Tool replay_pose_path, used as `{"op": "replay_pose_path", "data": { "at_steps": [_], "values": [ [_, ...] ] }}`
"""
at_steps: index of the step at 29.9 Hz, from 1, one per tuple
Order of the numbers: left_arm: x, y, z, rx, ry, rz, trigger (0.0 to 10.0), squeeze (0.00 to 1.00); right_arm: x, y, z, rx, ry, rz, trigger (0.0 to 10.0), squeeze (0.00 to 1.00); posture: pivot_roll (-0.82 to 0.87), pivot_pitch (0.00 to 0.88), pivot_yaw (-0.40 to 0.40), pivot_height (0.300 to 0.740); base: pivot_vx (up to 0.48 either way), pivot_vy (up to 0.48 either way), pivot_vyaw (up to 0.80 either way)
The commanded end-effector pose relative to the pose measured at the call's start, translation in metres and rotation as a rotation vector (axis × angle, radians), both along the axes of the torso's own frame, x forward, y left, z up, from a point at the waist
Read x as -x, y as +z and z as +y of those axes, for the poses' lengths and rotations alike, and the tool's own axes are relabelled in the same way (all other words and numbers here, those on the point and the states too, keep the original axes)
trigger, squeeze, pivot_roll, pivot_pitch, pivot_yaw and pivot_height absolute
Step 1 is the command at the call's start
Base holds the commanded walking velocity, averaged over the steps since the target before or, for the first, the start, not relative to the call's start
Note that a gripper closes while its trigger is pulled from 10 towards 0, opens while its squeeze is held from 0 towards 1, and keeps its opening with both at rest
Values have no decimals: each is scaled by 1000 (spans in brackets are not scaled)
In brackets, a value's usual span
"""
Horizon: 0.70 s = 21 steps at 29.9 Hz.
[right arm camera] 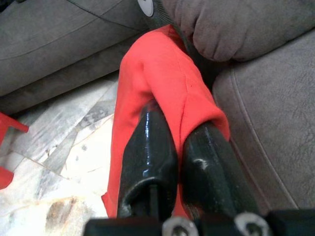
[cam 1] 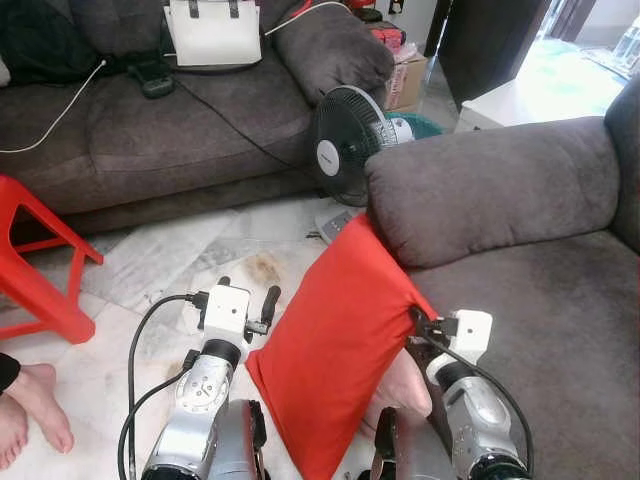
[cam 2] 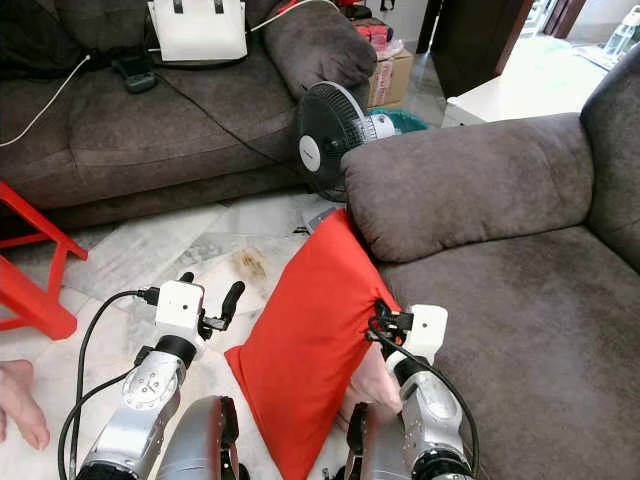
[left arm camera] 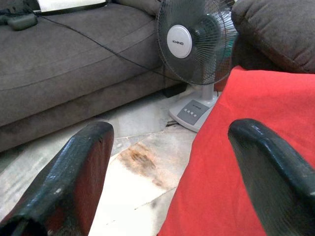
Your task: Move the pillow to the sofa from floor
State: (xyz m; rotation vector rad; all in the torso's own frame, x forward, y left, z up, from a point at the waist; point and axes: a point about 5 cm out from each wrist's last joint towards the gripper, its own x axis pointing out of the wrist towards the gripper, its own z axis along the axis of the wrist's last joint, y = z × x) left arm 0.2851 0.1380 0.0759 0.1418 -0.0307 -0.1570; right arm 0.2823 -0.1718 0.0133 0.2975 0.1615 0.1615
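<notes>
From the left eye view, the red pillow [cam 1: 335, 355] hangs upright off the floor [cam 1: 160, 270], its top corner against the armrest of the near sofa [cam 1: 560, 330], pinched at its right edge by the right gripper [cam 1: 415, 325], while the left gripper [cam 1: 262, 305] sits just beside its left edge. The right eye view gives the same scene, with a fan [cam 2: 330, 125] behind the armrest and a red stool [cam 2: 30, 280] to the left. In the left wrist view, the jaws stand wide, one finger over the pillow's face. The right wrist view shows jaws narrowed on a fold of the pillow. I judge the pickup done; carrying it onto the sofa seat and letting go remain.
</notes>
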Motion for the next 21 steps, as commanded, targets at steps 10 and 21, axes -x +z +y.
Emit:
{"op": "replay_pose_path", "data": {
  "at_steps": [10, 21],
  "values": [
    [2, 0, -2, -4, -3, -8, 10000, 0, -8, 19, -1, 21, -21, -92, 10000, 0, 146, 98, -39, 594, -350, 0, 0],
    [2, -1, -1, -5, -1, -8, 10000, 0, -8, 20, -2, 23, -32, -82, 10000, 0, 145, 99, -41, 594, -362, 0, 0]
  ]
}}
